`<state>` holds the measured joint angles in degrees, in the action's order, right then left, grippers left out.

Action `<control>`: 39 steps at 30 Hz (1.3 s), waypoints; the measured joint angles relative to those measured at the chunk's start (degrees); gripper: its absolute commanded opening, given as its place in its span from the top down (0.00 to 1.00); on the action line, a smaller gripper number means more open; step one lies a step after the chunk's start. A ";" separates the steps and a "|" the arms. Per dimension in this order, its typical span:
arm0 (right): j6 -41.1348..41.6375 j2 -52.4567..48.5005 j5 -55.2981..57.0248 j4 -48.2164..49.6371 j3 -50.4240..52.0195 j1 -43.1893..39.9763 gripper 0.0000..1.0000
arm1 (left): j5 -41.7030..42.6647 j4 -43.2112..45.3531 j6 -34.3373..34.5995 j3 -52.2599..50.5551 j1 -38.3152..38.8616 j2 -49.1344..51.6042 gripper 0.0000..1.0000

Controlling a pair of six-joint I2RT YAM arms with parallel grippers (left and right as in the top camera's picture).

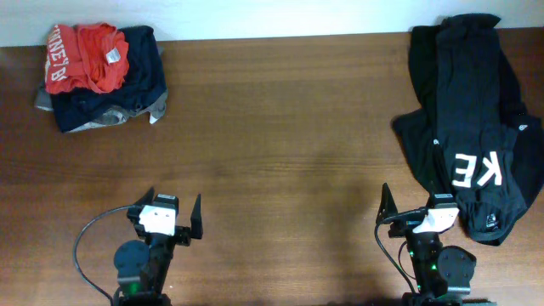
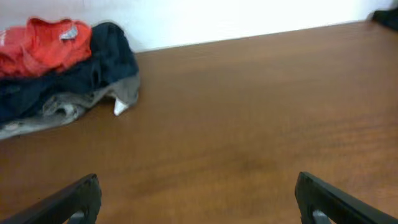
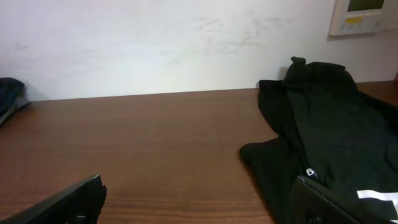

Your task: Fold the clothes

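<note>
red-orange T-shirt with white lettering [image 1: 85, 55] crumpled atop dark navy folded pile [image 1: 140, 68] on brown wooden desk [image 1: 280, 127] | left jaws wide, well apart from pile | right jaws wide, farther off, possibly touching black garment [image 1: 463, 85]

Left fingers [image 2: 78, 199], right fingers [image 3: 74, 200] wide apart

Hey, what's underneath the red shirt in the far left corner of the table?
The red-orange T-shirt lies on a dark navy pile, with grey fabric showing at the pile's near edge. What lies directly beneath the shirt is covered.
</note>
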<state>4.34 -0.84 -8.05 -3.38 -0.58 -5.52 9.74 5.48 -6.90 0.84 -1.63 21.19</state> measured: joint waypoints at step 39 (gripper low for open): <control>-0.04 0.00 0.00 0.00 0.00 0.00 0.01 | -1.70 -9.11 0.00 -0.13 0.00 -20.31 0.01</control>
<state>4.29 -0.84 -8.05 -3.38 -0.58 -5.52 8.03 -3.64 -6.90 0.71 -1.63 0.89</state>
